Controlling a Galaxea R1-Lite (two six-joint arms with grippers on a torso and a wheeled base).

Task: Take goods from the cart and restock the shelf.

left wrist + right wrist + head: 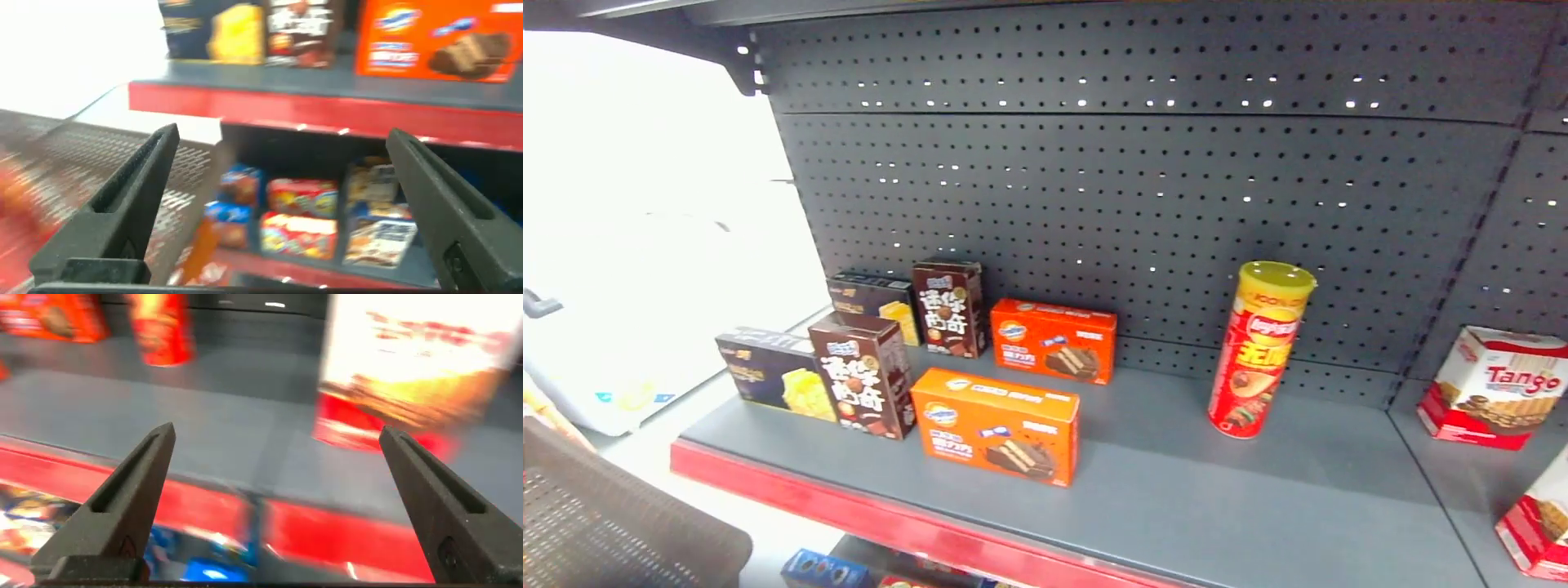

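On the head view, the shelf (1176, 490) is flat grey metal with a shiny red front edge. Its back wall (1143, 188) is dark metal full of little round holes. The tall can (1262, 351) is a round red tube with a yellow lid, and it stands upright. To the left of the tall can are two flat orange boxes (1054, 339) (996, 425) with cake pictures. Farther left of it stand two brown boxes (949, 308) (864, 376) with big white letters, and two dark boxes (874, 300) (776, 371). To the right of the tall can sits a white and red box (1494, 385). The cart (605, 514) is brown mesh, far left of the tall can and lower.

On the left wrist view, the left gripper (282, 212) has black, smooth fingers spread apart with nothing between them. Beyond it are bright packets (302, 216), one level lower than the tall can's shelf.

On the right wrist view, the right gripper (278, 506) also has its fingers spread apart and empty. Past it, the tall can looks blurry, so its letters cannot be read.
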